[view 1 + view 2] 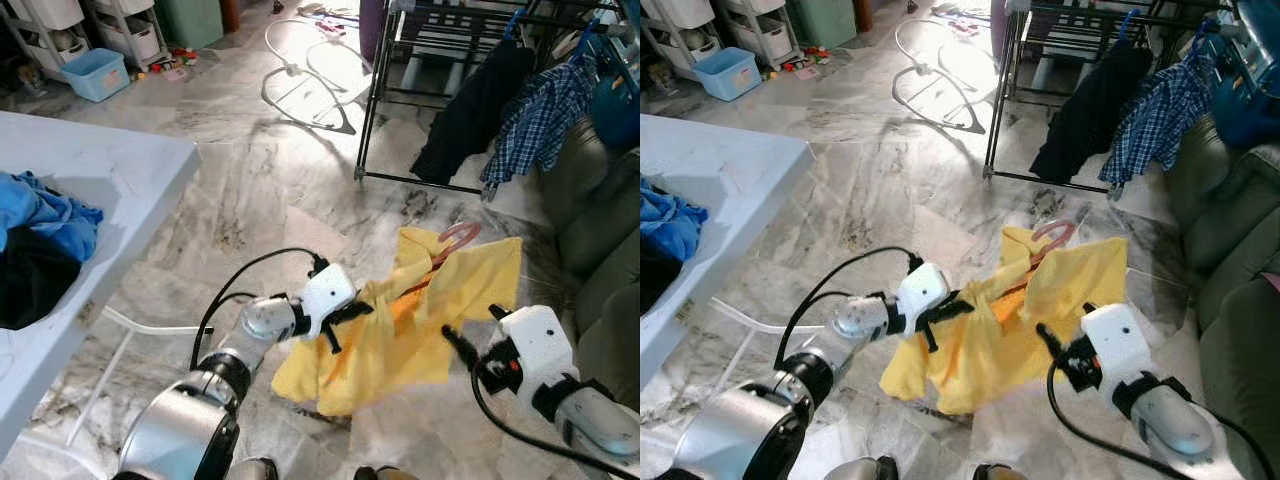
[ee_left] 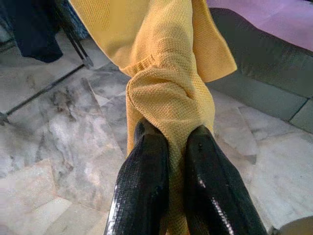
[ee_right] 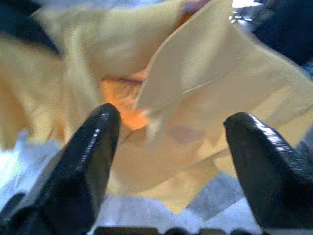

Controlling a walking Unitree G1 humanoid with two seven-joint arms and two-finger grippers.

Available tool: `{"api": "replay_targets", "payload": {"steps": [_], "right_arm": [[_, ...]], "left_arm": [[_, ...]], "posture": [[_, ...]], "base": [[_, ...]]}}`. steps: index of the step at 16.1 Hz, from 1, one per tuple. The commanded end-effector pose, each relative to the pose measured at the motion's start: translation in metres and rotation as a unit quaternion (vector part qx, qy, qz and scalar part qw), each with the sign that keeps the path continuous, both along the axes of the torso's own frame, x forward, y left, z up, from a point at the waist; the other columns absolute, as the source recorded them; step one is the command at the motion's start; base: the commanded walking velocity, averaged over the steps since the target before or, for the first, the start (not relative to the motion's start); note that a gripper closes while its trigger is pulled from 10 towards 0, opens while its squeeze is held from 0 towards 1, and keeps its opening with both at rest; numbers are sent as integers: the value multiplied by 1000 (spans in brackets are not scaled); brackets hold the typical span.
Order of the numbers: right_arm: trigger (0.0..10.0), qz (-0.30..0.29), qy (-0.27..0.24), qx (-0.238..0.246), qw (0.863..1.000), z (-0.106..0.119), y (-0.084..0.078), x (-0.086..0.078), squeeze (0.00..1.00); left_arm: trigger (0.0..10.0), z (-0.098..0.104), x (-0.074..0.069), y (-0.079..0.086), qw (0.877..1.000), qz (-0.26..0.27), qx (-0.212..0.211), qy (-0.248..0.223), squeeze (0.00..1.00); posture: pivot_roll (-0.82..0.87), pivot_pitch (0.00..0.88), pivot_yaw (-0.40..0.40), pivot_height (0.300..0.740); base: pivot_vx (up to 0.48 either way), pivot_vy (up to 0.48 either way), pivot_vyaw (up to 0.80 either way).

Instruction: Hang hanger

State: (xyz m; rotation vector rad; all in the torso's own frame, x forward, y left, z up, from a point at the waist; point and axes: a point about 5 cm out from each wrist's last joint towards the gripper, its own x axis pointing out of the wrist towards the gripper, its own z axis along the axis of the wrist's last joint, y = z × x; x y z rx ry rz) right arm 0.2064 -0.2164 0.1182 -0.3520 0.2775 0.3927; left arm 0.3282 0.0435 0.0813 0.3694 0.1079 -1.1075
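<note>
A yellow garment (image 1: 400, 320) hangs on a pink hanger (image 1: 455, 238), held up above the marble floor. My left gripper (image 1: 345, 318) is shut on a bunched fold of the yellow garment (image 2: 168, 103) at its left side. My right gripper (image 1: 462, 347) stands open just right of the cloth, its fingers (image 3: 93, 147) spread wide in front of the yellow fabric (image 3: 205, 88) without touching it. The hanger's hook pokes out above the garment's collar.
A black drying rack (image 1: 400, 100) stands ahead with a dark garment (image 1: 470, 110) and a plaid shirt (image 1: 540, 120) on it. A white table (image 1: 100, 190) with blue cloth (image 1: 50, 220) is on the left. A dark sofa (image 1: 600, 250) lies right. A white tubular frame is on the floor.
</note>
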Motion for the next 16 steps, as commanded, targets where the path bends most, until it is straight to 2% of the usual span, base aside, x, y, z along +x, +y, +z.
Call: {"api": "replay_targets", "payload": {"steps": [1,2,4,6,7,10,11,14,16], "right_arm": [[10000,18,-3,-6,1000,5,0,-4,1000],[10000,37,23,-65,997,0,-8,-11,1000],[10000,62,48,-101,992,-2,-14,-22,1000],[10000,61,68,-156,984,-2,-34,-32,1000],[10000,59,73,-159,983,-1,-41,-36,1000],[10000,65,64,-202,975,6,-50,-36,1000],[10000,60,43,-229,971,16,-59,-29,1000],[10000,71,44,-262,961,21,-72,-24,1000],[10000,104,55,-284,952,17,-74,-24,439]], "left_arm": [[0,11,5,-3,1000,-8,-4,-24,0],[0,12,5,-1,1000,-16,4,-25,0],[0,12,5,3,999,-35,19,-27,0],[0,14,5,13,995,-79,50,-32,0],[0,14,5,16,992,-93,70,-39,0],[0,13,4,21,987,-116,100,-46,0],[0,13,3,22,985,-130,107,-45,0],[0,17,1,20,980,-165,98,-49,0],[0,20,-7,15,968,-225,92,-65,0]], "posture": [[-111,76,-33,740],[-115,77,-31,740],[-122,79,-29,740],[-130,89,-20,740],[-130,90,-20,740],[-134,95,-14,740],[-131,95,-11,740],[-127,97,-9,740],[-121,100,-10,740]], "base": [[0,0,0],[0,0,0],[0,0,0],[0,0,0],[0,0,0],[0,0,0],[0,0,0],[0,0,0],[0,0,0]]}}
